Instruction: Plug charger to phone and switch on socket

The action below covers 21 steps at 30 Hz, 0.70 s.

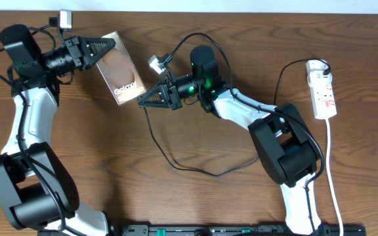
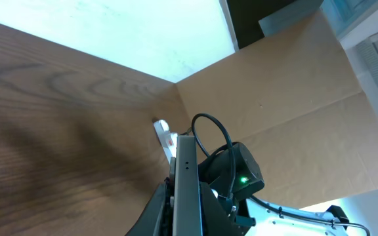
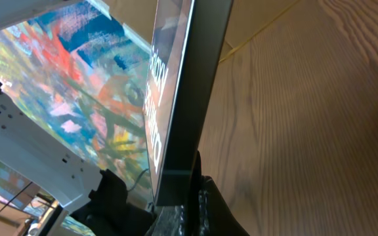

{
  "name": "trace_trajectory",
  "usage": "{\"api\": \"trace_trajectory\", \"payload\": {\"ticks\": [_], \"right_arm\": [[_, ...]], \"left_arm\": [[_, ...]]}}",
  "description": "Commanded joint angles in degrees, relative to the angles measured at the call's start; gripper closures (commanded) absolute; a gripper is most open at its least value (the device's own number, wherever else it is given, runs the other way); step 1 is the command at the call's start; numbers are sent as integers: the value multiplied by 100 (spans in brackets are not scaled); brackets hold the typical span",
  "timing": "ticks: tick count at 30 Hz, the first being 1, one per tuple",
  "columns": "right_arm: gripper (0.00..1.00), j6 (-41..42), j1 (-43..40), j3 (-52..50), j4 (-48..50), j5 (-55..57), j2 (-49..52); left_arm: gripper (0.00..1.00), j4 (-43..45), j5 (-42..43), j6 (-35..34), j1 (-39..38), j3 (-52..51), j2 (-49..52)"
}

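Steadying was required: phone (image 1: 120,75) clenched by left end effector (image 1: 110,46), charger (image 1: 209,174) by right end effector (image 1: 142,103), kept square.

table (image 1: 123,157) — brown wood grain | cardboard panel (image 2: 287,85) — upright beyond table edge

Bronze phone (image 1: 119,71) with white lettering, white socket (image 1: 323,90), black charger (image 1: 215,174), wood-grain table (image 1: 84,141).
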Motion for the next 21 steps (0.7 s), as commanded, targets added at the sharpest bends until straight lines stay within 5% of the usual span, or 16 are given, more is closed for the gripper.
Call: {"api": "trace_trajectory", "payload": {"ticks": [1, 21], "right_arm": [[99, 52, -9, 33, 15, 26, -13], [99, 46, 20, 33, 83, -227, -13]], "left_arm": [[93, 37, 131, 37, -9, 2, -2], [93, 446, -254, -79, -9, 2, -2]]}}
